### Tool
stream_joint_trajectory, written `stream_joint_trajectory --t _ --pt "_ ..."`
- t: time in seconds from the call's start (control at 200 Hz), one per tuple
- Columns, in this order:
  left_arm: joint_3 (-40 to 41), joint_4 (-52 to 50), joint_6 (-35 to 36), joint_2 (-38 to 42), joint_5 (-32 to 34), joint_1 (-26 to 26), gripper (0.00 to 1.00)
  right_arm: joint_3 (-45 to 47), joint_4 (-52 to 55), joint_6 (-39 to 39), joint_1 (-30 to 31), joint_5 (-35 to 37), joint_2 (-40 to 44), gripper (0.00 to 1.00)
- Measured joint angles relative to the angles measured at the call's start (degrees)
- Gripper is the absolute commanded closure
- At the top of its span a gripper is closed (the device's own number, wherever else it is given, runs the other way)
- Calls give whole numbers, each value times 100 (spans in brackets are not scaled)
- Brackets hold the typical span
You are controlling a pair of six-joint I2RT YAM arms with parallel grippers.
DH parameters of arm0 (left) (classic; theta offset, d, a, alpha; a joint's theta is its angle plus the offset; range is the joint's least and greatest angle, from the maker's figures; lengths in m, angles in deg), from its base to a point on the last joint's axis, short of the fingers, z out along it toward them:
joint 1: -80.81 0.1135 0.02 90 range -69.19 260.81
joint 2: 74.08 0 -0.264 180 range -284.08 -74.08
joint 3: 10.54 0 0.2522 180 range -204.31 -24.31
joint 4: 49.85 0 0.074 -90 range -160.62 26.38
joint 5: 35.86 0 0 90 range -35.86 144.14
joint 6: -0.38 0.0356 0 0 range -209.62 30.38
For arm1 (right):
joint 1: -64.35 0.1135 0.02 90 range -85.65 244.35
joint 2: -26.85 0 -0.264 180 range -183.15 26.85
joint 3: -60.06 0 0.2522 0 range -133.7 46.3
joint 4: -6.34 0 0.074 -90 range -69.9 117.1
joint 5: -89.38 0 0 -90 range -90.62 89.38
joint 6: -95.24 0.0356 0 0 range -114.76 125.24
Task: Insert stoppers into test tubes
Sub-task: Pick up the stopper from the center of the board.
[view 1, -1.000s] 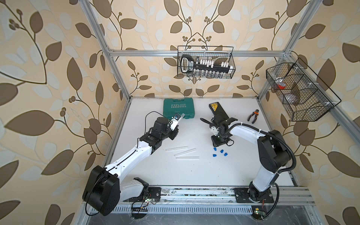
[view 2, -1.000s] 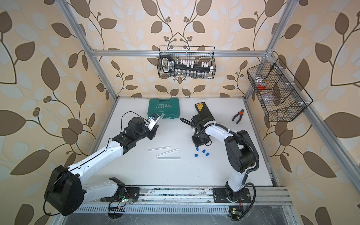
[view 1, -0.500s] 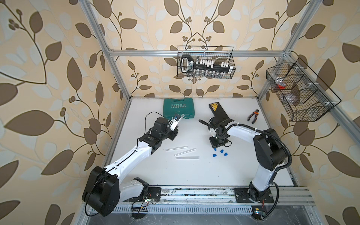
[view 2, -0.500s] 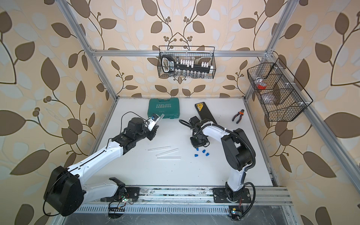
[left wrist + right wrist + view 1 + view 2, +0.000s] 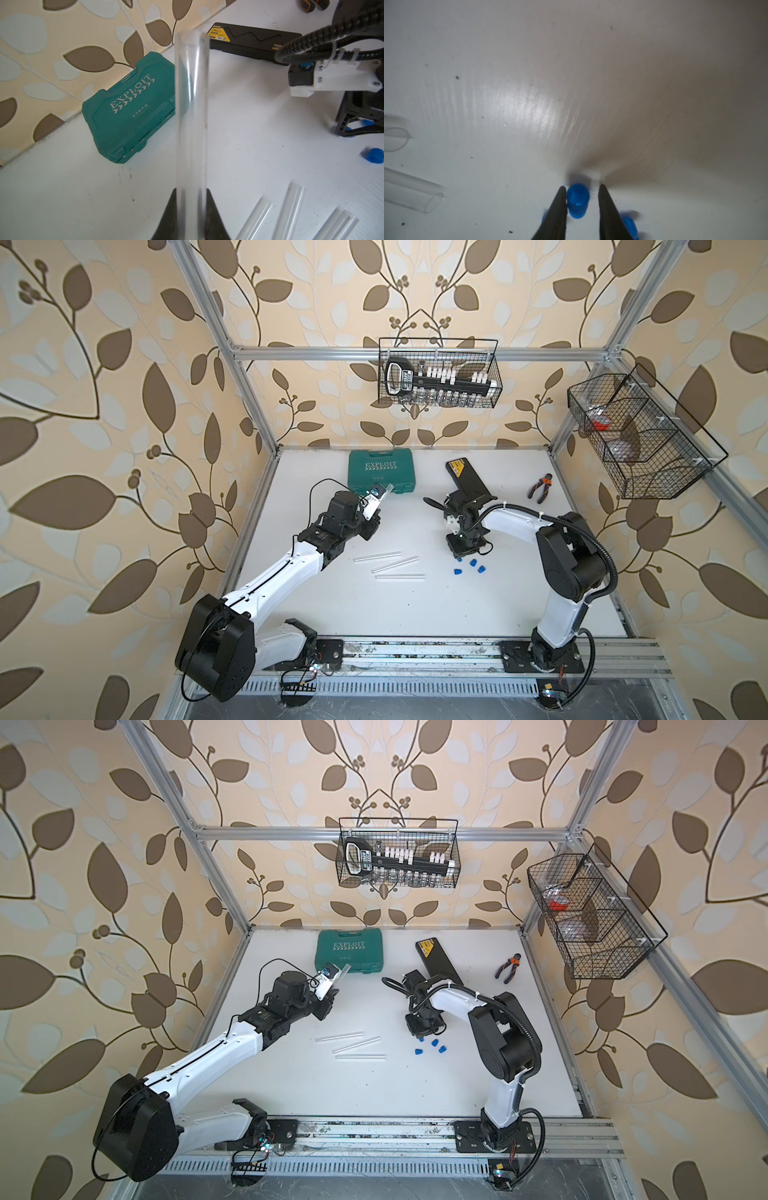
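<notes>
The white tabletop (image 5: 395, 614) is fenced by aluminium frame posts and wallpapered walls at the left, back and right. The arms' mounting rail (image 5: 415, 653) runs along its front edge. The widest bare stretch lies between that rail and the task's things. The back strip is taken by a green tool case (image 5: 381, 470), a black case (image 5: 467, 481) and pliers (image 5: 540, 488) near the right edge.

The left arm reaches diagonally from the front left corner toward the green tool case. Its left hand (image 5: 191, 193) is raised off the tabletop and clamped on one test tube (image 5: 191, 124). The tube juts out beyond the fingers, tilted upward, with its open end over the case's front edge in both top views. Three other test tubes (image 5: 395, 564) lie flat and roughly parallel near the middle, well clear of every edge.

The right arm folds back from its base at the front right, with its wrist pointing down. The right hand (image 5: 582, 186) is down at the tabletop with its fingers apart around a blue stopper (image 5: 577, 200). One finger touches the stopper and the other shows a gap. Three more stoppers (image 5: 472, 562) sit just beside it, toward the front.

Against a second ago, the right elbow has swung slightly toward the middle. The left arm, the held tube, the lying tubes and the stoppers are where they were.
</notes>
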Motion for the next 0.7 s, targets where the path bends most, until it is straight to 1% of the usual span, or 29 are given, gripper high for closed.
stream_joint_trajectory --t 0.2,0.43,0.5,0.6,0.645,0.7 --pt "0 -44 17 0 -2 0 100 37 -9 48 13 2 -31 84" --pt "0 -74 59 0 -24 0 100 37 -13 129 37 -4 -26 86" --pt "0 -74 66 0 -24 0 100 37 -44 234 37 -15 20 89" --pt "0 -76 76 0 -31 0 100 59 -280 680 57 -42 317 89" --pt "0 -76 79 0 -39 0 100 151 -553 979 96 -63 595 87" --pt "0 -76 79 0 -39 0 100 299 -876 1410 166 -105 988 88"
